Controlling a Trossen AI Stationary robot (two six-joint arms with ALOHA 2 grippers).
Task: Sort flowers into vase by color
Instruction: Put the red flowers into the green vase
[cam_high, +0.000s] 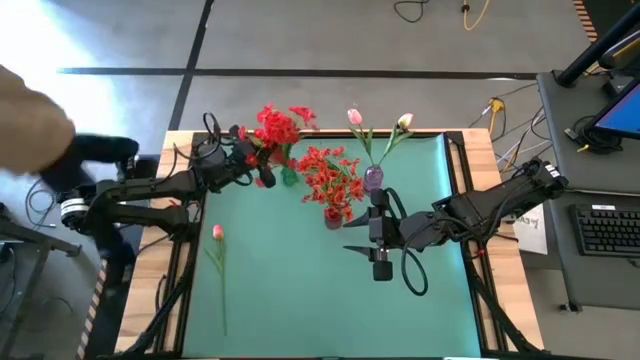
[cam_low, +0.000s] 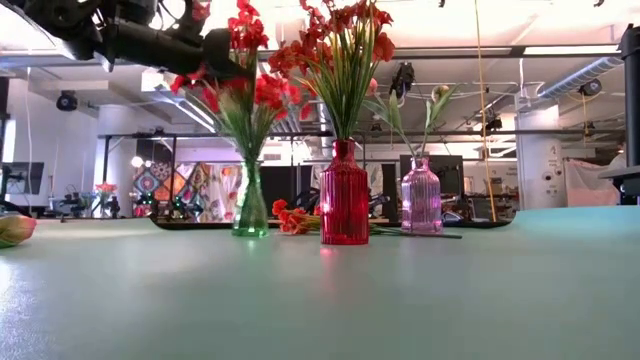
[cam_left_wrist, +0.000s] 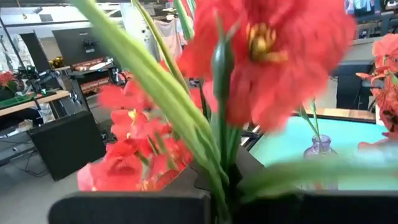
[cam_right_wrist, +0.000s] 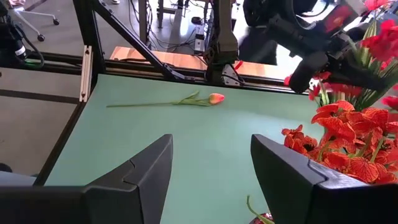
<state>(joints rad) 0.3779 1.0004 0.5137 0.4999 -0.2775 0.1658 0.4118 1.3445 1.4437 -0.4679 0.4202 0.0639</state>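
Tulip, a pink bud on a thin green stem (cam_high: 218, 262), is lying lengthwise at the left gripper's (cam_high: 262, 166) six o'clock; that gripper is clamping a red blossom stem (cam_high: 276, 128), while the right gripper (cam_high: 381, 262) is half open.

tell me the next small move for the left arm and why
Probably open the left tool and lift clear: its red flower bunch already stands in the green vase. One pink tulip is left lying on the mat, and the right tool hovers open.
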